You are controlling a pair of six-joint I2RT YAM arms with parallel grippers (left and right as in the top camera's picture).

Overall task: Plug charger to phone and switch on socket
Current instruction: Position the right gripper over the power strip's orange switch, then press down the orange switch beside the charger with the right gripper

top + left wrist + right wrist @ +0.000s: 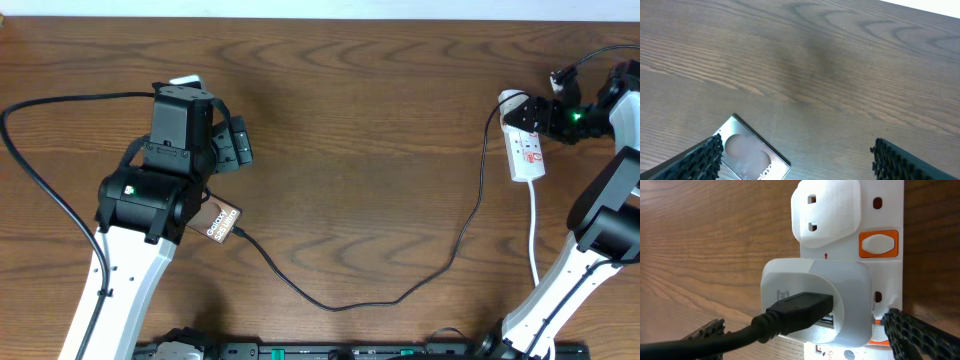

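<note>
Brown wood counter [360, 120] stretches open between the arms. The socket [527, 150] lies far right, long axis near-to-far, under the right fingers [912, 332], which are spread wide and empty, with its orange switch [879, 244] just ahead of them. At left the phone [222, 222] lies below the left fingers [900, 160], equally wide and empty, and the charger [330, 303] tip meets its right end.

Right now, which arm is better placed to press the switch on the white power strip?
The right arm. Its open tool hangs right over the power strip, near its orange switch. The left tool is far across the table, above the phone.
</note>
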